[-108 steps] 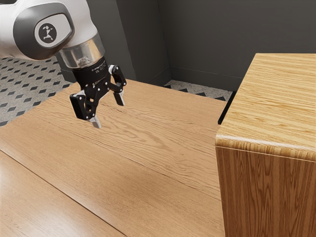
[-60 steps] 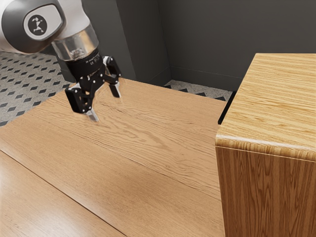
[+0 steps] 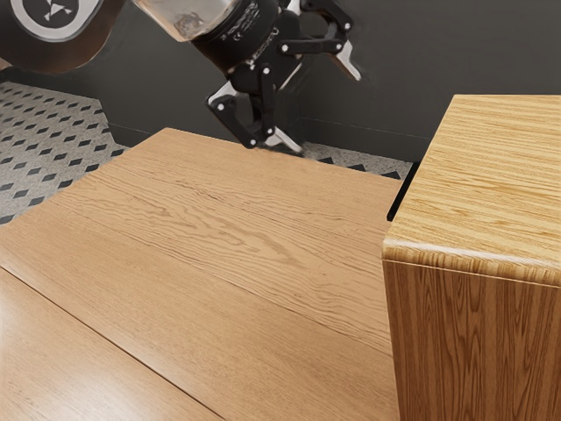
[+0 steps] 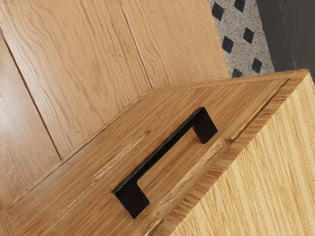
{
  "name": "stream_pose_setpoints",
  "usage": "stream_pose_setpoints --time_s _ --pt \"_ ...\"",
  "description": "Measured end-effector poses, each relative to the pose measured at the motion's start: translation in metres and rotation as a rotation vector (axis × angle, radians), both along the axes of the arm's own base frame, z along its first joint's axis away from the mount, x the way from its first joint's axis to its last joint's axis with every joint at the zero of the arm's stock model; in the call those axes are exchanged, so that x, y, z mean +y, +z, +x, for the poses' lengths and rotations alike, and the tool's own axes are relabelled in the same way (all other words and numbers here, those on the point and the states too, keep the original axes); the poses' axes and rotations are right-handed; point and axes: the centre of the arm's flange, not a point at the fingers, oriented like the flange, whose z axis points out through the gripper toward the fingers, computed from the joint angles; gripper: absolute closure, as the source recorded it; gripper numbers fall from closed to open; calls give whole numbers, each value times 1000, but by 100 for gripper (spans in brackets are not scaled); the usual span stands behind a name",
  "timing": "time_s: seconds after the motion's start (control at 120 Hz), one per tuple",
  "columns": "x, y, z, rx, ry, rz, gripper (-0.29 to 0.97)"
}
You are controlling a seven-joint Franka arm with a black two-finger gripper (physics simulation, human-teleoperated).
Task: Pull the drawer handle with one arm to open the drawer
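Standing nearest at the exterior view's right, a tall oak-grained wooden cabinet (image 3: 478, 263) rests on the broad wood-plank desk (image 3: 202, 263), its side panel and top facing the camera. On the cabinet's front, which looks toward the arm, a slim black bar-shaped drawer handle (image 3: 401, 193) shows as a dark sliver along the edge. The wrist view looks down on that same front at a slant: the handle (image 4: 165, 157) lies across the middle of the wooden drawer front (image 4: 74, 201), fixed by a short leg at each end, and the drawer front looks flush with the cabinet's front edge. The desk planks (image 4: 74, 64) spread out below it.

Farther back, the black two-finger claw (image 3: 317, 101) hangs in the air above the desk's far edge, well apart from the handle and higher than the cabinet top. Its fingers (image 3: 349, 61) are spread wide with nothing between them, pointing toward the exterior view's right. Behind it lie a grey tiled floor with dark diamonds (image 3: 44, 149) and a dark grey wall (image 3: 456, 53).
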Motion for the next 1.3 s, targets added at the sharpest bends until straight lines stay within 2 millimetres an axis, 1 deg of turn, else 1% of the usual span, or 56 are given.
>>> stream_pose_setpoints --time_s 0.025,0.058,0.1,0.125,0.142,0.167,0.25,0.283,0.358,0.417,0.483,0.525,0.575,0.65,0.742,0.775,0.825,0.85,0.908,0.992,1.025,1.05,1.092,1.15,1.3 --pt "18 3 -2 -6 13 -11 0" --pt "51 6 -2 -13 47 -29 0" --pt "91 5 3 -8 82 -51 0" --pt "107 3 4 -1 88 -64 0" --pt "114 2 4 4 87 -70 0" --pt "120 -1 4 13 77 -77 0" --pt "128 -14 -5 50 6 -119 0" --pt "139 -22 -7 62 -16 -135 0" --pt "169 -46 -6 70 -69 -151 0" --pt "177 -56 -10 60 -149 -187 0" --pt "190 -64 -12 45 -208 -212 0" --pt "199 -69 -13 33 -241 -210 0" --pt "217 -72 -17 12 -272 -210 0" --pt "244 -80 -29 -15 -324 -217 0" --pt "272 -88 -48 -44 -395 -189 0" --pt "284 -89 -53 -52 -406 -171 0" --pt "299 -83 -57 -76 -419 -141 0" --pt "302 -81 -51 -86 -429 -126 0" --pt "308 -81 -21 -110 -450 -97 0" --pt "323 -101 36 -143 -451 -86 0" --pt "327 -108 53 -158 -447 -75 0" --pt "329 -109 63 -174 -444 -59 0" --pt "329 -107 72 -199 -446 -34 0" --pt "328 -105 79 -229 -456 -8 0" --pt "307 -101 91 -286 -516 45 0"
